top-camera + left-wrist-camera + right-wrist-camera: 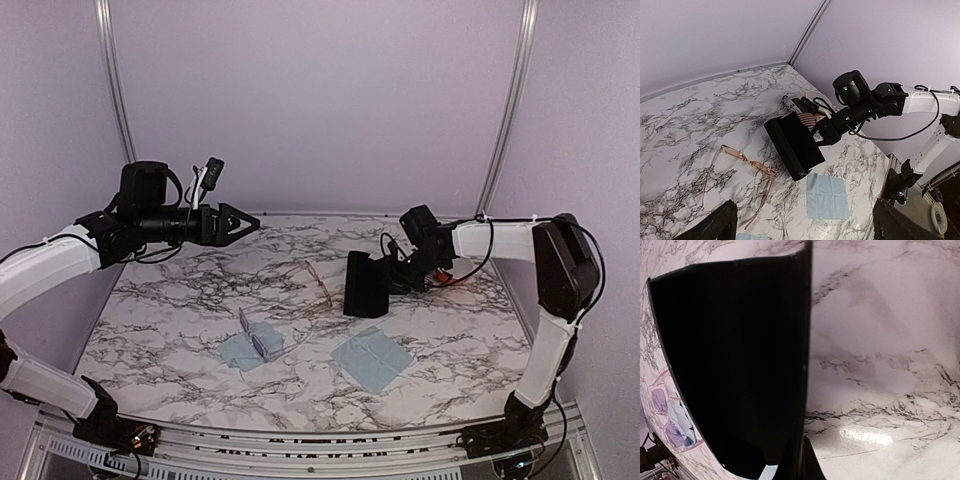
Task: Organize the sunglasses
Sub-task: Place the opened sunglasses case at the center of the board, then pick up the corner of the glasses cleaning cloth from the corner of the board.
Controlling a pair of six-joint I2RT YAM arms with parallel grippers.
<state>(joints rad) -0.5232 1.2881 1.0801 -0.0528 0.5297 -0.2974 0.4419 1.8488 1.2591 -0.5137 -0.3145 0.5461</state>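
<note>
The wire-framed sunglasses (316, 285) are lying unfolded on the marble tabletop (180, 300), just left of the black case (365, 285), while the lilac-framed sunglasses (266, 341) are resting on a blue cloth (240, 352) nearer the arms. The right gripper (402, 272) is pinching the thin upright wall of the black case, jaws closed tight on it, seemingly propping it open. The left gripper (238, 222) is hovering high over the far-left tabletop with jaws spread wide, holding nothing. Both pairs are looking light and fragile. The wire frame is probably bending easily and sliding on the slick marble, so the bridge or a lens rim is looking safer to take than a thin temple. The plastic frame is looking stiffer, though the cloth beneath may be slipping under a grasp
</note>
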